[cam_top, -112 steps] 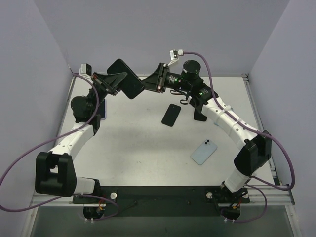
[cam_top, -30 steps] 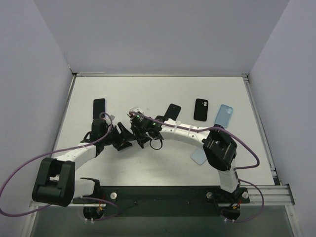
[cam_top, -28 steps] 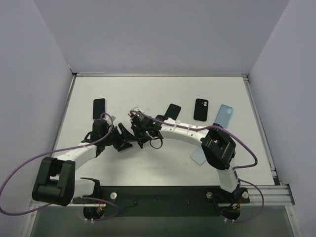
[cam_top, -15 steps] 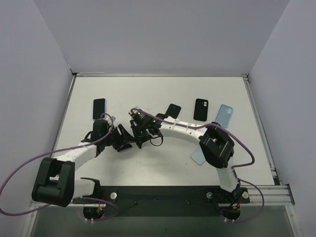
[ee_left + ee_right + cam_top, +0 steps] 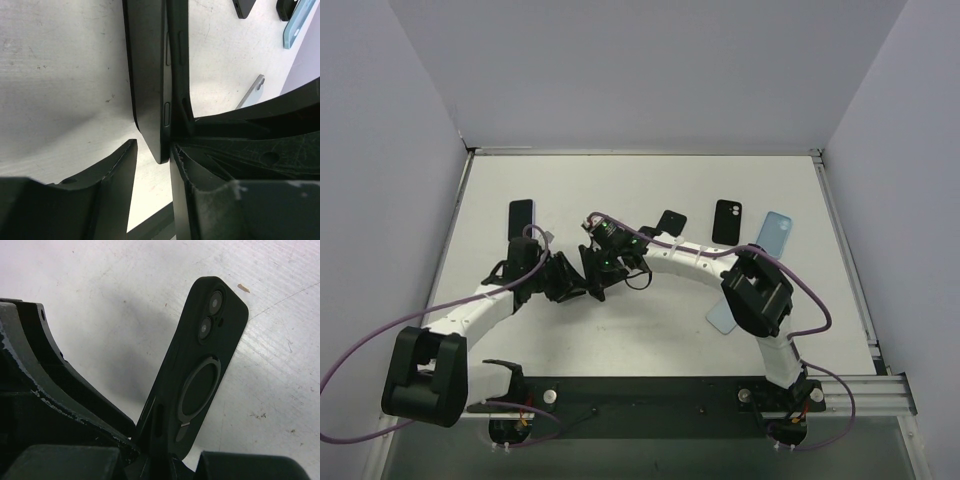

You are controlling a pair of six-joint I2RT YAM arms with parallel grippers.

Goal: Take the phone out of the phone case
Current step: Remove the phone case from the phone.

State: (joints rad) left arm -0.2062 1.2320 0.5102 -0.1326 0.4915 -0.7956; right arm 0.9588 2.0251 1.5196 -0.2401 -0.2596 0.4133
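My right gripper (image 5: 152,447) clamps the case's (image 5: 202,375) lower end. My left gripper (image 5: 152,150) straddles the phone (image 5: 147,75), which sits partly peeled out between them, and I can't tell if it's pinching. If it isn't, pulling apart could drop the phone onto the table (image 5: 640,195).

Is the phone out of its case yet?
Not yet. Right wrist view: lenses fill the cutout of the phone case. Left wrist view: the phone lies against it.

Bright, even overhead light, soft shadows on the table (image 5: 650,190), wrist-view foregrounds dark and blurred
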